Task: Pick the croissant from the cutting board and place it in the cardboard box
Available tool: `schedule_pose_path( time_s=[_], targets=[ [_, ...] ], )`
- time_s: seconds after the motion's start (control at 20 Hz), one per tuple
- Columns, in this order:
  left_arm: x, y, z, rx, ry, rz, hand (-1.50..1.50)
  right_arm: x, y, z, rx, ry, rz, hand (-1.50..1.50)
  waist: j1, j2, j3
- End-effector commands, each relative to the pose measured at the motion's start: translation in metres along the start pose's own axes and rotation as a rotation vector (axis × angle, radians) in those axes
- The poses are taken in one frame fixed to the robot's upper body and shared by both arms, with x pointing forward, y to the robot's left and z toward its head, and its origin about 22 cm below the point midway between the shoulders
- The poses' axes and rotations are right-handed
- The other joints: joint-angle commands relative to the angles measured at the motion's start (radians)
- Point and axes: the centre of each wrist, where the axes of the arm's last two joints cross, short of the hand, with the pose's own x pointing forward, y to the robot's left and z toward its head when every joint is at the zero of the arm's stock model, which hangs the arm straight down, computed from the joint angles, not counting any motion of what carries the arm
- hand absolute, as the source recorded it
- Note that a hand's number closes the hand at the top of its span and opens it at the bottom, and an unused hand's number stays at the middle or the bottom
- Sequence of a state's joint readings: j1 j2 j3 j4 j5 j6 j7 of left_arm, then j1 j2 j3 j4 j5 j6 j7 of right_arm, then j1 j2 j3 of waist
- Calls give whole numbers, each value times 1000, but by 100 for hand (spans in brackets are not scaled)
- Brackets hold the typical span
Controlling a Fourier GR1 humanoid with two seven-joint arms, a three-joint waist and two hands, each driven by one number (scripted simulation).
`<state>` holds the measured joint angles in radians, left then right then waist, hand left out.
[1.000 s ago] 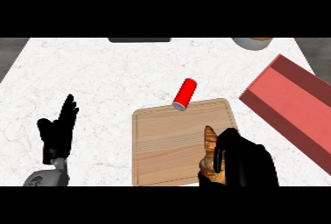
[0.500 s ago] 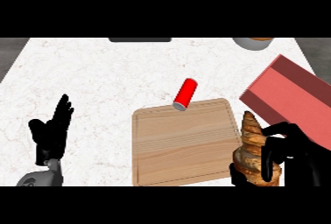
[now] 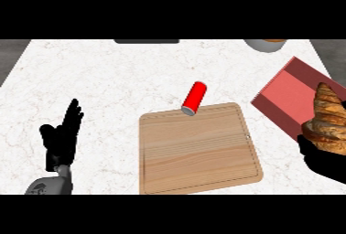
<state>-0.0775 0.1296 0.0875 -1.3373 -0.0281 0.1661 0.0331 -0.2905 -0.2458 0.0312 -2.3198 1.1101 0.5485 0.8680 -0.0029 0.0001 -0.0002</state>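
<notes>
A: What surface is being shown, and what is lying on it?

B: A white marbled counter is being viewed from steeply above, and darker grey floor is being shown past its far corners. A wooden cutting board is lying near the front, with its top bare. A red can is lying on its side at the board's far edge, with its grey end just overlapping the rim.

A: What is being seen at the back of the counter?

B: A dark flat object is being cut off by the far edge, and part of a grey bowl is showing at the far right. What is inside the bowl cannot be told.

A: Where is the croissant being held?

B: The croissant is being carried at the right edge, gripped from below by the right hand, whose fingers are being curled round its lower end. It is being held upright over the near edge of the red-lined cardboard box, which is sitting to the right of the board. Whether it is touching the box cannot be told.

A: And the other hand?

B: The left hand is being kept at the lower left, resting with fingers straight and pressed together, pointing away, well apart from the board.
</notes>
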Motion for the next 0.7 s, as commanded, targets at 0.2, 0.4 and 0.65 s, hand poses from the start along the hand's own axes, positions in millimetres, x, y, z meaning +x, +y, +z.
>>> schedule_pose_path(
  time_s=[0.2,0.4,0.65],
  targets=[
    [3,-12,-3,3,-13,-14,0,-58,6,-69,9,63,-108,150,3,1,1],
    [6,-4,-15,-2,-5,9,0,-93,37,-106,1,61,-57,150,9,7,1],
    [-9,12,-10,-2,-5,-1,0,-105,65,-133,42,72,15,150,11,4,0]
  ],
)
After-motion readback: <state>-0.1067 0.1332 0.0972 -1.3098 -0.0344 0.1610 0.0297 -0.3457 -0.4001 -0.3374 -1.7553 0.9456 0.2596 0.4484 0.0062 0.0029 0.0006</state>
